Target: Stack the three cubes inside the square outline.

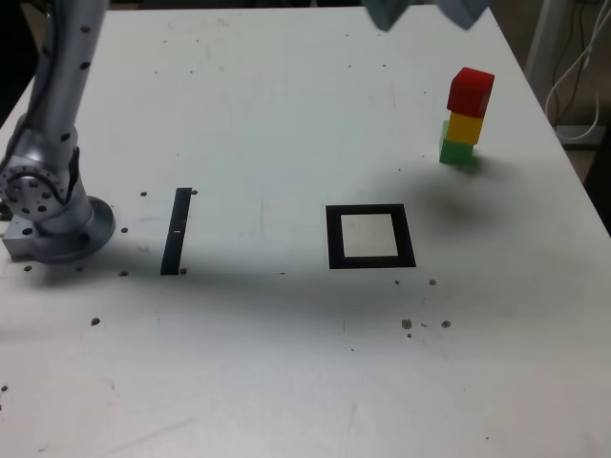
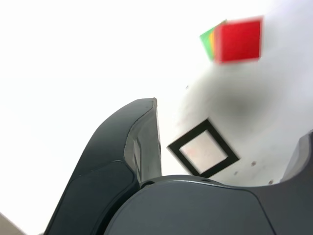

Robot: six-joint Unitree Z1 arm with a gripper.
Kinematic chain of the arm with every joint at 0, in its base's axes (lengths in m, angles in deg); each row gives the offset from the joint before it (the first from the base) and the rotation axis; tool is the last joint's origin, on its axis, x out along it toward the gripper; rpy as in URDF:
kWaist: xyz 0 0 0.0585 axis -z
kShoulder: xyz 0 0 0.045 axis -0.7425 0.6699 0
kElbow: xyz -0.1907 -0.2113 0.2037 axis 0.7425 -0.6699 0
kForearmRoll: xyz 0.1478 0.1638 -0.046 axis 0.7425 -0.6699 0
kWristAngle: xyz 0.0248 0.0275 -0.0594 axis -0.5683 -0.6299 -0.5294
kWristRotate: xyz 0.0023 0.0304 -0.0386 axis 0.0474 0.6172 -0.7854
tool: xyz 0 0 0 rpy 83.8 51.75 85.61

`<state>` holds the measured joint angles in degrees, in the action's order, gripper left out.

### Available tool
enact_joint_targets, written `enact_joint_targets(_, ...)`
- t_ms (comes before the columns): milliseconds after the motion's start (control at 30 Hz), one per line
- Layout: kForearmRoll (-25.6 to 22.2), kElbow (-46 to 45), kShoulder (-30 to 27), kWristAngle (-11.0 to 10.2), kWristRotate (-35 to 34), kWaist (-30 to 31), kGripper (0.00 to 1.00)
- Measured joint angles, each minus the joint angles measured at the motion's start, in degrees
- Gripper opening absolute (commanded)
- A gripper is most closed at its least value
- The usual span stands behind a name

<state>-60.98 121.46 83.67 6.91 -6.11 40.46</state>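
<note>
1. White surface (image 1: pixel 286 114) fills the exterior view, speckled with small dark dots; a thin black strip (image 1: pixel 176 231) lies near the arm base (image 1: pixel 52 215) at the exterior view's left.
2. Three cubes are already stacked: green cube (image 1: pixel 457 151) at the bottom, yellow cube (image 1: pixel 465 127) in the middle, red cube (image 1: pixel 470 91) on top. The stack leans a little; the red one sits offset toward the exterior view's right.
3. Stack stands well apart from the square outline (image 1: pixel 370 236), further back and toward the exterior view's right. Outline is empty, white centre showing.
4. End effector (image 2: pixel 230 161) is spread wide and holds nothing: wrist view shows one dark finger (image 2: pixel 142 147) and the edge of the other, with the outline visible in the gap between them. In the exterior view only a blurred grey bit (image 1: pixel 425 11) shows at the top edge, high above the surface.
5. Wrist view is blurred; the stack appears beyond the outline, red face toward the camera.
6. Judged step: approach the stack to take cubes off and rebuild inside the outline. Nothing placed yet.
7. To do it well: come down straight over the red cube, jaws square to its faces, close on that cube only, lift vertically so the yellow one is not dragged.
8. Risk: the offset top cube may tip the stack if nudged sideways.
</note>
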Motion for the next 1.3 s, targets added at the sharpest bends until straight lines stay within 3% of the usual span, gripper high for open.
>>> enact_joint_targets(367,0.61,6.01,8.92,-2.08,1.75,-0.33,0.94)
enact_joint_targets(700,1.57,7.64,13.46,-2.57,1.78,-0.33,0.91)
enact_joint_targets(1033,3.01,7.7,15.73,-3.27,2.05,-0.33,0.82)
enact_joint_targets(1133,3.01,7.24,15.74,-3.24,1.95,-0.33,0.76)
enact_joint_targets(1300,3.05,7.07,15.95,-3.33,1.67,-0.33,0.59)
